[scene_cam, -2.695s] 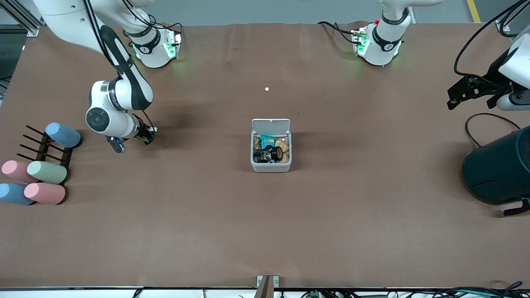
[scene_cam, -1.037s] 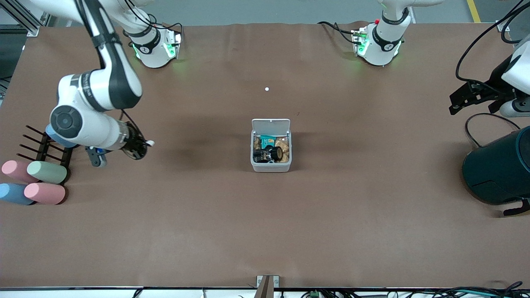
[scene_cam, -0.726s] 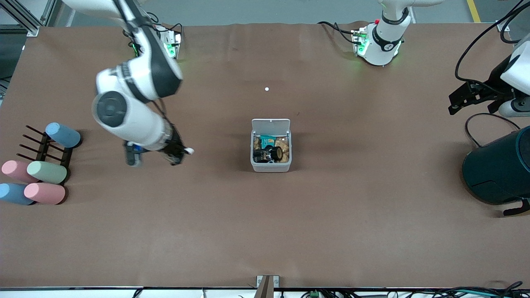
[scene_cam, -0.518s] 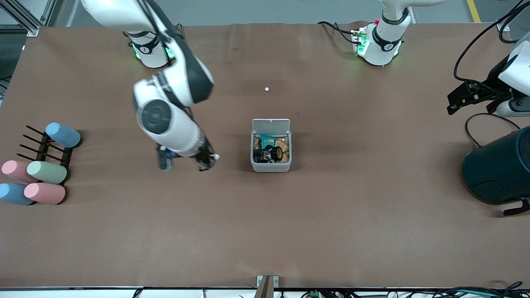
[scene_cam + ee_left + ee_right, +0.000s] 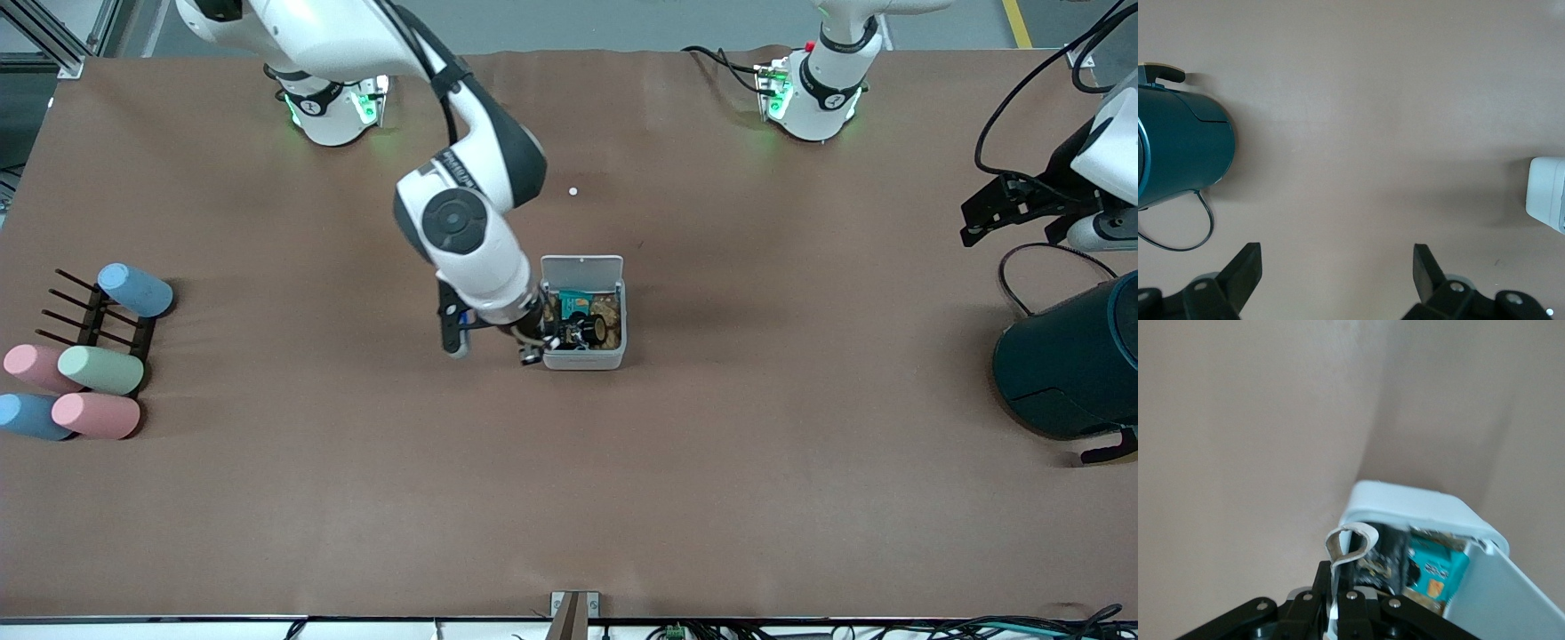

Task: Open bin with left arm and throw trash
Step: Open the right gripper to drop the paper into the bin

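Observation:
The bin [image 5: 582, 359] sits mid-table, a small white box whose lid [image 5: 582, 269] stands open. Inside it lie a black printed packet [image 5: 562, 333], a dark tape roll [image 5: 594, 331] and a teal wrapper [image 5: 573, 299]. My right gripper [image 5: 533, 348] hangs at the bin's rim on the side toward the right arm's end. It is shut on a white crumpled scrap [image 5: 1351, 545], which sits just over the bin's corner [image 5: 1405, 499]. My left gripper [image 5: 973, 222] waits open over the left arm's end of the table, nothing between its fingers [image 5: 1245, 270].
A large dark teal cylinder [image 5: 1071, 364] with a black cable lies at the left arm's end; it also shows in the left wrist view [image 5: 1178, 160]. Pastel cylinders [image 5: 98, 369] lie by a dark rack [image 5: 89, 320] at the right arm's end. A tiny white dot [image 5: 573, 191] lies near the bases.
My right arm has swung from beside the rack across the table to the bin's rim, carrying the white scrap. The left arm has stayed where it was.

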Tool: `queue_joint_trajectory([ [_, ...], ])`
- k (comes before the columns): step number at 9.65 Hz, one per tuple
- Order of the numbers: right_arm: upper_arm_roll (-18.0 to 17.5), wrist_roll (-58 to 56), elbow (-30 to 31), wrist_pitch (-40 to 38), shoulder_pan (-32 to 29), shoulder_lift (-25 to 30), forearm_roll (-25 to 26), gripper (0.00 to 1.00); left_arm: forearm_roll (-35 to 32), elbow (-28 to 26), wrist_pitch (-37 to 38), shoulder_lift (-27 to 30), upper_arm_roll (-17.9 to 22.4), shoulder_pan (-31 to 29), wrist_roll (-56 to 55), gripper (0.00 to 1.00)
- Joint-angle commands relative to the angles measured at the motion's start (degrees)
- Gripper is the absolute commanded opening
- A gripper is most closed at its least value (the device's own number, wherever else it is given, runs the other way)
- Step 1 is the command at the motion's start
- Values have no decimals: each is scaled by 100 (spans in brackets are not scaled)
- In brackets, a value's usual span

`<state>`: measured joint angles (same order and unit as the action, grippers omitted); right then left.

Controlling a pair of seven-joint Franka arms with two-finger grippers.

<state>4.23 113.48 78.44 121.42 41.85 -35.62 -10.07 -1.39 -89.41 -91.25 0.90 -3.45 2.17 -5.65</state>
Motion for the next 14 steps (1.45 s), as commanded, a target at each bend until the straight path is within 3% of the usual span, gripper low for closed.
queue_joint_trajectory([
  [1,51,104,-101,23,349,-165,-65,0,86,125,19,-55,-6,-15,37,100],
  [4,51,104,22,-39,500,-253,-74,3,86,125,19,-55,-6,-15,37,100],
  [6,43,43,31,-214,194,-244,-109,37,86,125,11,-55,3,-15,37,100],
  [14,51,-107,-22,-514,280,-209,-109,48,86,125,19,-55,-6,-24,37,100],
])
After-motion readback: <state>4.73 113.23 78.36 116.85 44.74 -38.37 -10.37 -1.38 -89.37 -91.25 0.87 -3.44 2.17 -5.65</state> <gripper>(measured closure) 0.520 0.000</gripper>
